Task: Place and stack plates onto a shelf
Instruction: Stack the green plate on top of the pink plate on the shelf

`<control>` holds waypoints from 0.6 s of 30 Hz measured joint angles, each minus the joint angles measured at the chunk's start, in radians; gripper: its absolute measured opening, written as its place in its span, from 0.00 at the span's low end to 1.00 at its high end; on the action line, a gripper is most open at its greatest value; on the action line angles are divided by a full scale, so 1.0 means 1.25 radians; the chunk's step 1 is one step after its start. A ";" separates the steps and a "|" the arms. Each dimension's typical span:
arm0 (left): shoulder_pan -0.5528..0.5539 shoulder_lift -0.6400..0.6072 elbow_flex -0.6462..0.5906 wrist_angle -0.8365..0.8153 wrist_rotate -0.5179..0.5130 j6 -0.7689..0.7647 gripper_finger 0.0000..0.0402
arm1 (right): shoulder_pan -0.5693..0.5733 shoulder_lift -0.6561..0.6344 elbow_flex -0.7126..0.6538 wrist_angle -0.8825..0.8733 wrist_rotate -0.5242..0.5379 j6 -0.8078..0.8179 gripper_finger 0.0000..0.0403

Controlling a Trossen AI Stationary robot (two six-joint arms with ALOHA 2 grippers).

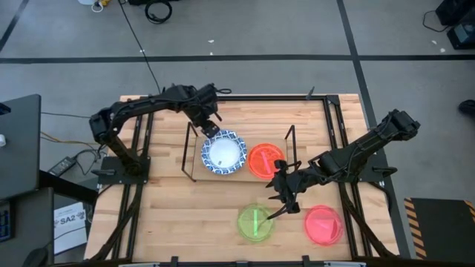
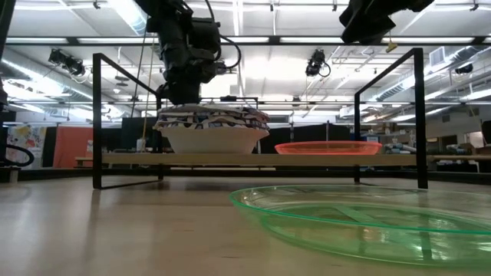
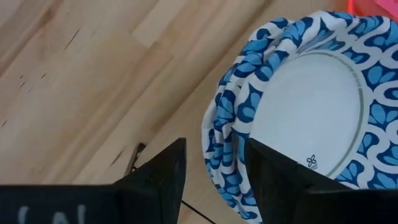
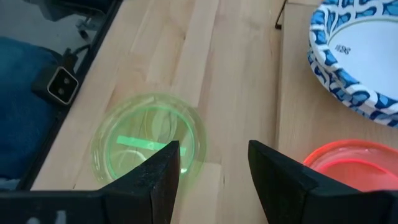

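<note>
A stack of white plates with blue patterned rims (image 1: pixel 223 153) rests on the shelf (image 2: pixel 123 159), with an orange plate (image 1: pixel 263 159) on the shelf to its right. My left gripper (image 3: pixel 214 174) hangs open at the stack's far left rim, pointing steeply down, one finger on either side of that rim. A green plate (image 1: pixel 255 222) and a red-pink plate (image 1: pixel 323 225) lie flat on the table near the front. My right gripper (image 1: pixel 282 194) hovers open above the table between the orange and green plates, holding nothing. My left gripper comes at the stack from above. Its fingers (image 3: pixel 273 180) stand apart, one inside and one outside the top plate's rim (image 3: pixel 227 149). I cannot tell whether either finger touches the rim. The stack (image 2: pixel 211 126) sits level on the shelf.
Black wire-loop frames (image 2: pixel 96 115) rise at both short ends of the shelf (image 1: pixel 289 144). Black rails run along the table's left and right sides (image 1: pixel 338 133). Bare wood lies to the left of the green plate (image 4: pixel 149 140).
</note>
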 joint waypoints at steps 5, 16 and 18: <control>0.001 -0.016 0.000 0.000 0.003 0.011 0.42 | 0.000 0.000 0.000 0.036 0.000 0.000 0.49; -0.043 -0.129 0.000 0.001 0.003 0.078 0.42 | 0.000 0.000 0.000 0.090 0.000 0.000 0.49; -0.064 -0.157 0.000 0.002 -0.006 0.087 0.42 | 0.000 0.000 0.000 0.097 0.000 0.008 0.49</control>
